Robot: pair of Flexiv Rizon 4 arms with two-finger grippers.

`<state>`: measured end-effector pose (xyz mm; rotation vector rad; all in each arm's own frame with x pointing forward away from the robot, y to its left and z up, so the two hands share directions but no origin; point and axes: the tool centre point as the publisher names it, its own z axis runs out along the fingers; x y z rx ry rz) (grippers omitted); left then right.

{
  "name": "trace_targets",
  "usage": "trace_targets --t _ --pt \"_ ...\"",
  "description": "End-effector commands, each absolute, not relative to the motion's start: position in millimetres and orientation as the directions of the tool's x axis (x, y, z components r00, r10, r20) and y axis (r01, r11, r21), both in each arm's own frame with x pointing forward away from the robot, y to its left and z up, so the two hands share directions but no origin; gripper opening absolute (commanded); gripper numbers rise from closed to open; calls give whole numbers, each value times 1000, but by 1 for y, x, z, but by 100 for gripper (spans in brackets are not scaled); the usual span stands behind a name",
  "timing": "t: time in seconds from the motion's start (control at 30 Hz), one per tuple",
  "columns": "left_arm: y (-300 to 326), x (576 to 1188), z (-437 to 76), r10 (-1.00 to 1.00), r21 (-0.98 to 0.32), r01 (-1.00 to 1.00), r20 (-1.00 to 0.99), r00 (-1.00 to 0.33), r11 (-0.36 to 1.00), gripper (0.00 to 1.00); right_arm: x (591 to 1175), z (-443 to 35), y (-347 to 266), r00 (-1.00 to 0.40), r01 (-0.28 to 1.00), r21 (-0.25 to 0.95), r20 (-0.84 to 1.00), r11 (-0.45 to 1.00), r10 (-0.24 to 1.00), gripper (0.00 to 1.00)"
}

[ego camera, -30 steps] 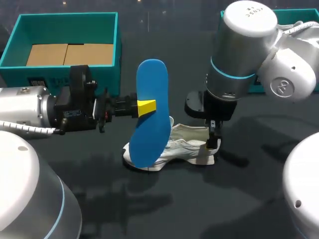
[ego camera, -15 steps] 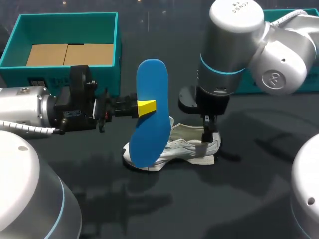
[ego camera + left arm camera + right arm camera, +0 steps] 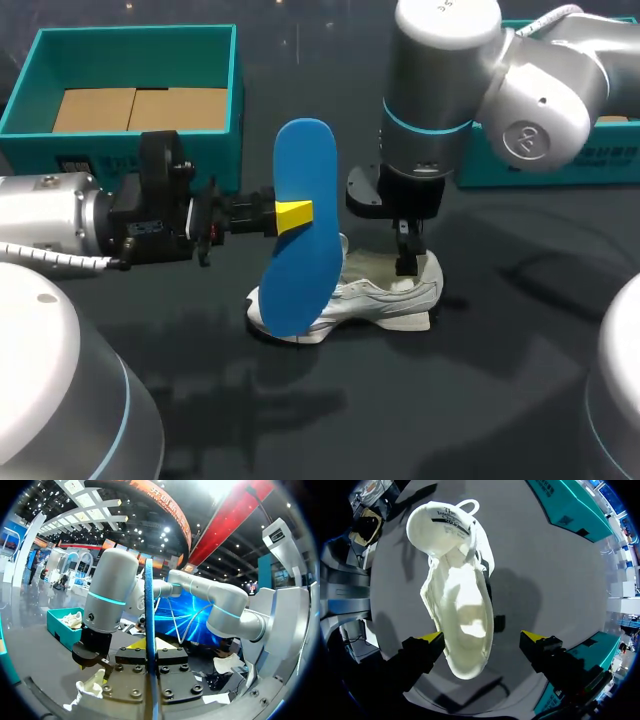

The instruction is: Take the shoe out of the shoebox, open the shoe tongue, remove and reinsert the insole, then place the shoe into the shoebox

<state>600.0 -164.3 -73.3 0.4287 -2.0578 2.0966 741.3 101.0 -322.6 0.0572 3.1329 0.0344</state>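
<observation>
My left gripper (image 3: 293, 215) is shut on the blue insole (image 3: 302, 230) and holds it upright on its edge above the toe of the white shoe (image 3: 375, 297). In the left wrist view the insole (image 3: 150, 625) shows edge-on between the fingers of my left gripper (image 3: 150, 647). The shoe lies on its sole on the dark table, tongue folded out. My right gripper (image 3: 408, 255) hangs open just over the heel. In the right wrist view the shoe (image 3: 460, 610) has its heel between the spread fingers of my right gripper (image 3: 484, 637), nearer one finger (image 3: 432, 638).
A teal shoebox (image 3: 38, 82) with a cardboard floor stands at the back left. A second teal box (image 3: 560, 160) stands at the back right behind my right arm, and its corner (image 3: 565, 505) shows beyond the shoe. Dark tabletop (image 3: 450, 400) lies in front of the shoe.
My right arm has swung leftward, bringing its open gripper from beside the heel to over it. The left arm and the insole have not moved.
</observation>
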Motion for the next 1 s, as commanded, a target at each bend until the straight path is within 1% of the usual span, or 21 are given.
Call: trace_targets --t 0.03,0.43,0.6,1.0 --pt "-166 599 -75 -79 -947 -319 321 -944 -34 0 743 -325 106 -999 38 13 -7 999 38 100" --pt "-166 599 -75 -79 -947 -319 321 -944 -34 0 743 -326 106 -999 40 14 -8 999 40 100" --pt "-166 599 -75 -79 -947 -319 321 -944 -34 0 746 -328 109 -999 49 -17 -16 999 49 100" --pt "-166 599 -75 -79 -947 -319 321 -944 -34 0 770 -325 118 -1000 -2 -58 -15 998 -2 100"
